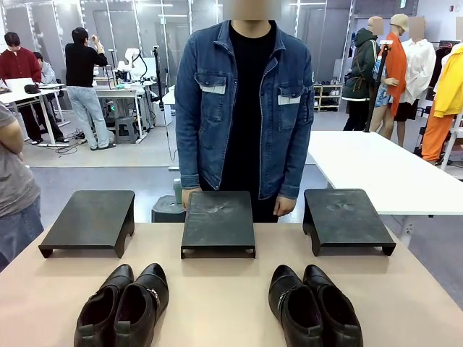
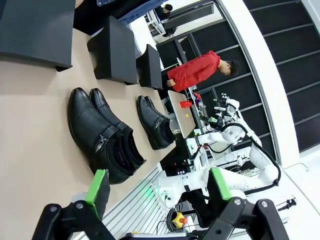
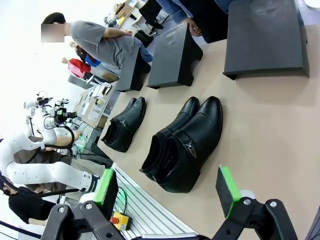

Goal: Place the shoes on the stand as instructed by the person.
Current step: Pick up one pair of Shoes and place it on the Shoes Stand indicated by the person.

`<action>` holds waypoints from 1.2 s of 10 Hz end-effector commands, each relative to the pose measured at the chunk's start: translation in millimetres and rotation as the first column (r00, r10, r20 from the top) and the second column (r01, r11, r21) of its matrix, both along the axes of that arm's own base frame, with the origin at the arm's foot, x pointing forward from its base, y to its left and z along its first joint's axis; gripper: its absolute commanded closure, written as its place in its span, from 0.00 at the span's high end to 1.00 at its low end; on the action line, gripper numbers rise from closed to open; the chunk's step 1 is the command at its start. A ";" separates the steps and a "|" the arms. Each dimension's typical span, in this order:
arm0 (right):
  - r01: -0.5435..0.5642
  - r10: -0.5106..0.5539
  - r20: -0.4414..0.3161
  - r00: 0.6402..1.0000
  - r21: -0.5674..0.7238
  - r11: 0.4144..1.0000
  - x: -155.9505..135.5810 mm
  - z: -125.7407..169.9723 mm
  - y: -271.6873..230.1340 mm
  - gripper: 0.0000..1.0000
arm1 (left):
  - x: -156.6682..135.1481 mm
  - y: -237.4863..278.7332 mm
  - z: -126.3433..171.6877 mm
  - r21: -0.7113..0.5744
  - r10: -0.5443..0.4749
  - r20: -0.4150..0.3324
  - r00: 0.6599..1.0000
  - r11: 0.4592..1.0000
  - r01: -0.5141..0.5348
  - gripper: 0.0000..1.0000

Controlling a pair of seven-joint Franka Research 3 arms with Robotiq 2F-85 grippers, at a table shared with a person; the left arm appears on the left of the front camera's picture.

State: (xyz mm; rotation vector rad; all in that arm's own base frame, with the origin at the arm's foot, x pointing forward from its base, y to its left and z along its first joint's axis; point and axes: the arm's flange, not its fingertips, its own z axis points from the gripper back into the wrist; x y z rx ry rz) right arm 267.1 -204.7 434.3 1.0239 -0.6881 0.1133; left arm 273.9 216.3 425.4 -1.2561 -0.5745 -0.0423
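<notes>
Two pairs of black shoes lie on the surface (image 1: pixel 217 303), the left pair (image 1: pixel 123 307) and the right pair (image 1: pixel 315 311) well apart. The left hand (image 2: pixel 157 175) and the right hand (image 3: pixel 167 172) hover spread, gripping nothing. The person (image 1: pixel 242 108) stands behind the middle stand (image 1: pixel 218 220).

Gripper: your left gripper (image 2: pixel 160 195) hovers with jaws wide apart, empty (green pads (image 2: pixel 100 186) showing).
Shoes: left pair (image 2: pixel 102 137) and right pair (image 2: pixel 155 122) lie on the bench (image 2: pixel 35 160).
Stands: three black stands (image 2: pixel 115 50) beyond them.
</notes>
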 end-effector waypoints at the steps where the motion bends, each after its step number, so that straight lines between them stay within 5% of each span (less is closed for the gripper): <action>1: -0.001 0.001 0.020 1.000 0.010 1.000 1.0 0.9 -0.9 1.00 | 0.6 2.6 2.1 0.001 -0.009 0.008 1.000 1.000 0.009 1.00; 12: -0.001 0.001 0.020 1.000 0.010 1.000 1.0 0.9 -0.9 1.00 | 0.6 2.6 2.1 0.001 -0.009 0.008 1.000 1.000 0.009 1.00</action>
